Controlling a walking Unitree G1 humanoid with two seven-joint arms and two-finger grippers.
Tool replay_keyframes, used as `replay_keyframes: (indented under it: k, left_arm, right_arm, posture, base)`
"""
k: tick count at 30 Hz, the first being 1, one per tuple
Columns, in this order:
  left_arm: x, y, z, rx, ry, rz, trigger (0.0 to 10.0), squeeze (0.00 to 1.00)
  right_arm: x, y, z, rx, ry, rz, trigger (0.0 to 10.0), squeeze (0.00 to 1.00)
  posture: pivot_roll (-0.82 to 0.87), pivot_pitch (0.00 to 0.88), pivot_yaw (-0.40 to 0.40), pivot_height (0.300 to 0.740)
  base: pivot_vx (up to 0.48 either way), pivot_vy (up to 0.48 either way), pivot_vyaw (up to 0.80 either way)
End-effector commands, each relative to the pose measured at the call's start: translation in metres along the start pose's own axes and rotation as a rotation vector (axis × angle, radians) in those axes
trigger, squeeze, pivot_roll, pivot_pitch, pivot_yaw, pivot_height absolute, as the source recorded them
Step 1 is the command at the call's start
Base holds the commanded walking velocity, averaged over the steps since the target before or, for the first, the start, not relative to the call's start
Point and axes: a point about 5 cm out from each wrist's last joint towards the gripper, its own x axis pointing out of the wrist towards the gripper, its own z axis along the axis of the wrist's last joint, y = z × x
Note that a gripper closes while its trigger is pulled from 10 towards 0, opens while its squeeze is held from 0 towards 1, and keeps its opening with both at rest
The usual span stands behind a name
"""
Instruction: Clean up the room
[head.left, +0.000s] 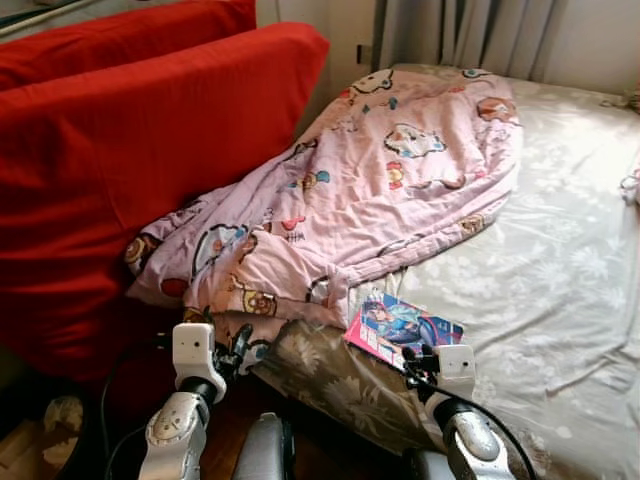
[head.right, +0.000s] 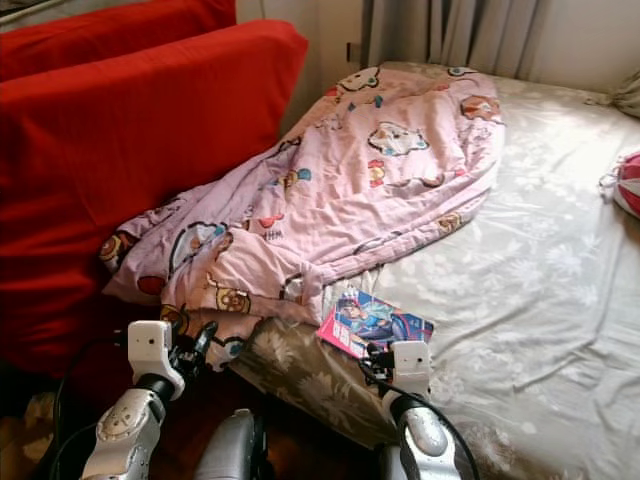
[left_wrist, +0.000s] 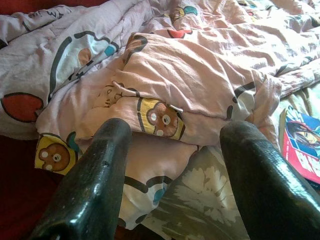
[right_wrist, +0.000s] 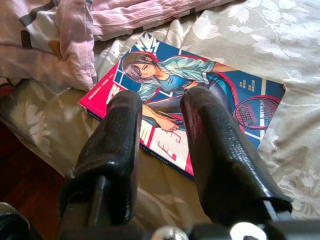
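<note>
Book (right_wrist: 190, 100) is lying just ahead of our right gripper (right_wrist: 160, 125), fingers slightly spread for grabbing; our left gripper (left_wrist: 175, 165) is facing the blanket (left_wrist: 190, 75), fingers wide apart.

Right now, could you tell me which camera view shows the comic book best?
The right wrist view: the comic book lies close, its cover plain. Both eye views show it small at the bed's edge; the left wrist view catches one corner.

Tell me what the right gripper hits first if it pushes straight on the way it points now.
Most likely the comic book lying flat on the floral bedsheet. The right gripper, fingers apart, points at its cover; depth is unclear, so the mattress edge might come first.
</note>
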Motion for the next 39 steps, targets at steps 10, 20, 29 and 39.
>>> replay_keyframes:
  k: [10,20,29,39]
  left_arm:
    - [0.001,0.002,0.0,-0.015,0.01,0.0,10.0,0.0]
    - [0.002,-0.001,-0.001,-0.017,0.012,-0.016,10.0,0.0]
    - [0.004,-0.003,0.002,-0.023,0.005,-0.027,10.0,0.0]
    - [0.003,0.0,0.002,-0.027,0.007,-0.005,10.0,0.0]
  right_arm:
    - [0.001,0.008,0.007,-0.025,-0.057,0.052,10.0,0.0]
    - [0.002,0.009,0.01,0.02,-0.067,0.023,10.0,0.0]
    - [0.005,0.002,0.012,0.063,-0.057,-0.036,10.0,0.0]
    - [0.005,-0.019,0.019,0.126,-0.097,-0.222,10.0,0.0]
  posture:
    - [0.07,0.1,0.065,0.634]
    - [0.06,0.083,0.068,0.634]
    - [0.07,0.105,0.07,0.634]
    - [0.06,0.131,0.074,0.634]
  base:
    - [0.0,0.0,0.08]
    - [0.0,0.0,0.35]
    - [0.0,0.0,0.0]
    - [0.0,0.0,0.0]
